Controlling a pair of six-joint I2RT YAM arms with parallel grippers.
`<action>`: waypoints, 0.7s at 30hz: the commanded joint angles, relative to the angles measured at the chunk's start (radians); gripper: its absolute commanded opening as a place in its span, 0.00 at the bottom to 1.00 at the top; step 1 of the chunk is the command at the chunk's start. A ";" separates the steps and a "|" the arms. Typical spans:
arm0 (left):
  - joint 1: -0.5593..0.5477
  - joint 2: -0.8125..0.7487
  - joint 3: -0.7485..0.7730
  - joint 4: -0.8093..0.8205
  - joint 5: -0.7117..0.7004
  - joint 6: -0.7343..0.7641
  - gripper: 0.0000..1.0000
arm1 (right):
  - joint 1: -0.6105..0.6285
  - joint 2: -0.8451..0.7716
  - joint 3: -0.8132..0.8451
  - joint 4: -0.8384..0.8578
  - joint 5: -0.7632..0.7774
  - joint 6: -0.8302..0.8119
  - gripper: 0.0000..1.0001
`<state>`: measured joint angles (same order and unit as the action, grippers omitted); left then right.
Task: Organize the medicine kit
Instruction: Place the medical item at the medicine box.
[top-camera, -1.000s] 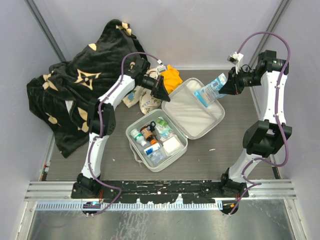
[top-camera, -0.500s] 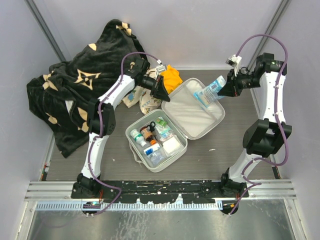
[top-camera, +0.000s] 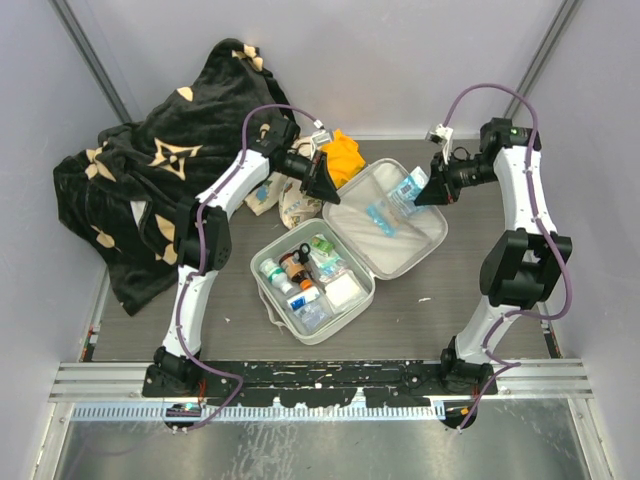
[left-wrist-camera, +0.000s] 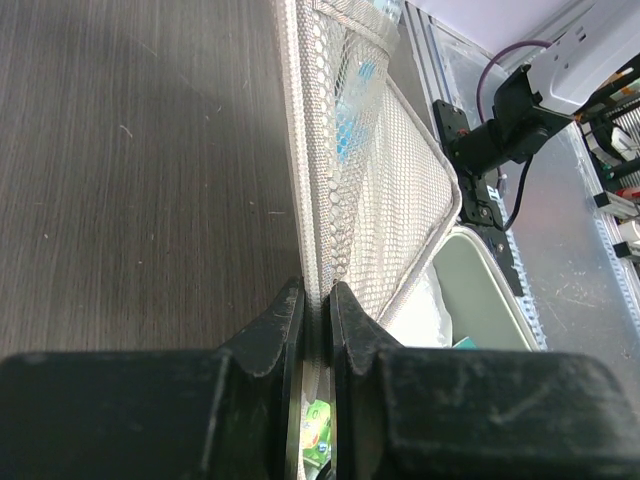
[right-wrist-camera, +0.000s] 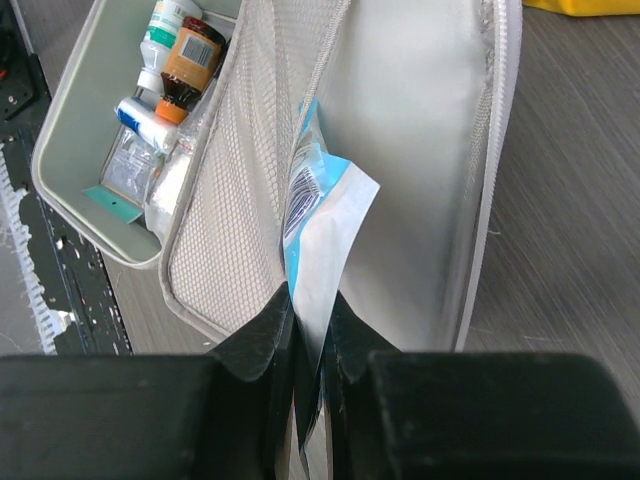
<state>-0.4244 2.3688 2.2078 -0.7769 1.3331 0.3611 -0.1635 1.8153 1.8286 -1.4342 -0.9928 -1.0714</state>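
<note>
Top external, far left: black patterned blanket (top-camera: 150, 190) heaped at the surface's (top-camera: 470, 270) left back corner.
Left claw (top-camera: 328, 192): clenched on the zip rim of the lid (top-camera: 365, 240), at its left corner. Left wrist view shows both fingers (left-wrist-camera: 272, 330) pinching the rim edge-on.
Cloth: orange bundle (top-camera: 345, 152) just behind the left claw, on the surface.
Medicine kit (top-camera: 345, 320): mid-surface, open. Tray nearest the arm bases, with bottles (top-camera: 290, 265) and small packs inside. Lid folded out to the back right, lining up.
Mesh pocket (right-wrist-camera: 235, 200): spans the lid's inside.
Packet (right-wrist-camera: 320, 230): white and blue, far end tucked behind the mesh pocket's edge, near end out.
Right claw (top-camera: 425, 192): over the lid's right back side, grasping the packet's near end, fingers (right-wrist-camera: 262, 335) tight on either face.
</note>
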 joint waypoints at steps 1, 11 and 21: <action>-0.001 -0.109 0.012 0.002 0.126 0.023 0.00 | 0.031 -0.042 -0.065 0.119 0.006 0.076 0.09; -0.001 -0.125 -0.006 -0.029 0.119 0.068 0.00 | 0.033 -0.089 -0.085 0.314 0.190 0.265 0.52; -0.001 -0.134 -0.017 -0.032 0.090 0.083 0.00 | 0.095 -0.126 -0.109 0.322 0.249 0.269 0.51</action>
<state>-0.4240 2.3531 2.1792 -0.8051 1.3354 0.4351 -0.1143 1.7645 1.7203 -1.1522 -0.7883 -0.8196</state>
